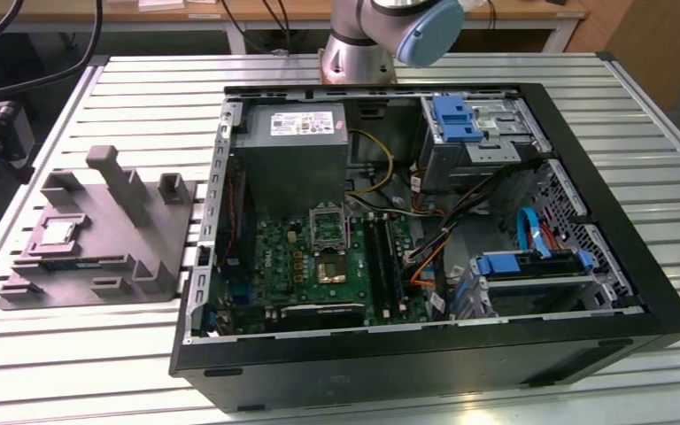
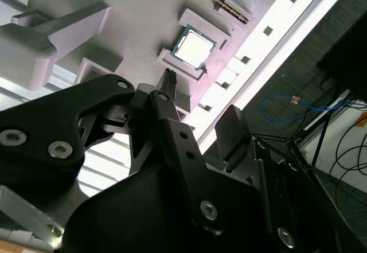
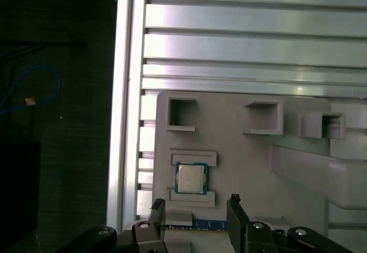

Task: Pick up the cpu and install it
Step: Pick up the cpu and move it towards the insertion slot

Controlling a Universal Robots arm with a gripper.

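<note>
In tray (image 3: 241, 161) recess, cpu (image 3: 191, 178) lies untouched, just beyond spread, empty end effector (image 3: 196, 203).

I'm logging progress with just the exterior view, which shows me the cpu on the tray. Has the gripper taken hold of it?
Observer: No. In the first wrist view the gripper is over the grey tray, near the cpu but not touching it.
Operator: Are its fingers set for a grasp?
Observer: The fingers are open, empty and spread wider than the cpu.
Operator: Is the cpu seated squarely?
Observer: Yes. In both wrist views it lies flat, metal top up, between two raised strips.
</note>
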